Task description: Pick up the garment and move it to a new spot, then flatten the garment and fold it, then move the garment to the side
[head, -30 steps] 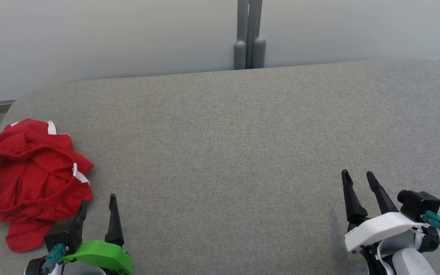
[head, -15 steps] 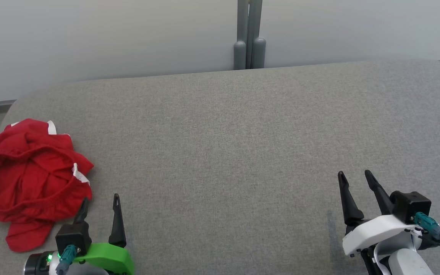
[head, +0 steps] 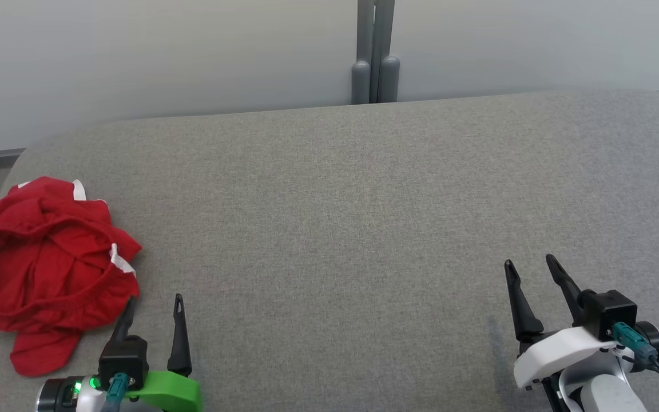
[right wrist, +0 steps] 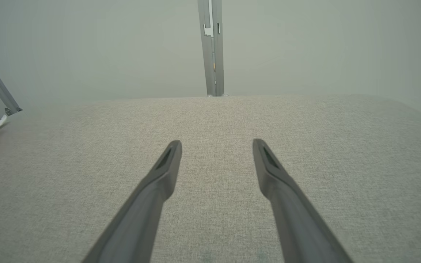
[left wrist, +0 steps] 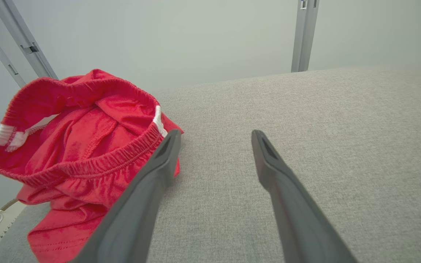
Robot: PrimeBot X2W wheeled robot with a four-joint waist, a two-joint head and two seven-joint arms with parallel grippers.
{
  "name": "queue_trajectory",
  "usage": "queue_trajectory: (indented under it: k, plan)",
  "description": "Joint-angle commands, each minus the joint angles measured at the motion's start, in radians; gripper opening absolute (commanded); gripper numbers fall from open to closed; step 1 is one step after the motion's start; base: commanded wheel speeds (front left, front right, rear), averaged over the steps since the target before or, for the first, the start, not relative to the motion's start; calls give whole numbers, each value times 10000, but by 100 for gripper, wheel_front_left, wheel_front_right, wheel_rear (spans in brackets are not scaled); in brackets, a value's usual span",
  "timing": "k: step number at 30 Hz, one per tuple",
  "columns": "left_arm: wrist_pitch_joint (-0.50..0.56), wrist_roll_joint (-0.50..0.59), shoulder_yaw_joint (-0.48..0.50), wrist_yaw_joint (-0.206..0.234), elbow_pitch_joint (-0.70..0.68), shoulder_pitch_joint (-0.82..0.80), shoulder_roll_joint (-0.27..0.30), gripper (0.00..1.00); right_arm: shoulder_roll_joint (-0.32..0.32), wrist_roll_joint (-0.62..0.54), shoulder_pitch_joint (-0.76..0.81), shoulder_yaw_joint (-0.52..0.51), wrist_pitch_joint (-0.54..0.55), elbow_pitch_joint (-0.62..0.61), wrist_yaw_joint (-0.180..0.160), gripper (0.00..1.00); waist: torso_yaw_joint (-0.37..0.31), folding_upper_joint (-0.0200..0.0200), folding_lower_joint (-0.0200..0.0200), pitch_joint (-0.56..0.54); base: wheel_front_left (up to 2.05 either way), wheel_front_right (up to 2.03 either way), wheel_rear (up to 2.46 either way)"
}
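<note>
Left wrist view shows the two left fingers (left wrist: 152,182) spread wide apart with nothing between them. They point low along the grey worktop (left wrist: 305,146), and the tip of one stands just beside the near edge of the garment (left wrist: 79,146); whether it touches the cloth, I cannot tell. I think this placing is a preparation for the first pick, because the garment lies on this arm's side. The right fingers (right wrist: 157,182) are released as well and hold nothing. They hover above a bare part of the worktop, well apart from the garment, probably waiting until the cloth is brought toward the middle. The garment is at the left end of the worktop, close to its rounded corner. It is red, seemingly a pair of shorts, with a gathered elastic waistband that stands open upward and short white trims at the sides. It is crumpled in a loose heap, one flap lying flat toward the robot. Behind the worktop is a pale wall with a grey post (head: 375,57).
</note>
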Motion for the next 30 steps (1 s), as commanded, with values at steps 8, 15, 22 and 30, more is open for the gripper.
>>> queue_trajectory:
  k: [8, 15, 22, 30]
  plan:
    - [-181, 604, 18, 139, 59, 112, -17, 100, -32, -652, 111, -53, -184, -33, 2, 100, 20, 0, -1, 8, 0, 0, 0]
    - [-181, 447, 177, 106, 44, 119, -67, 100, -7, -654, 91, -89, -174, -66, 2, 100, 13, 0, -1, 19, 0, 0, 0]
    - [-181, 337, 362, -71, 89, 94, -156, 100, 2, -611, 101, -122, -174, -77, 2, 100, 39, 0, -1, 28, 0, 0, 0]
    - [-171, 264, 499, -220, 203, -34, -275, 100, -29, -529, 108, 115, -173, -197, 2, 100, 564, 0, -1, 52, 0, 0, 0]
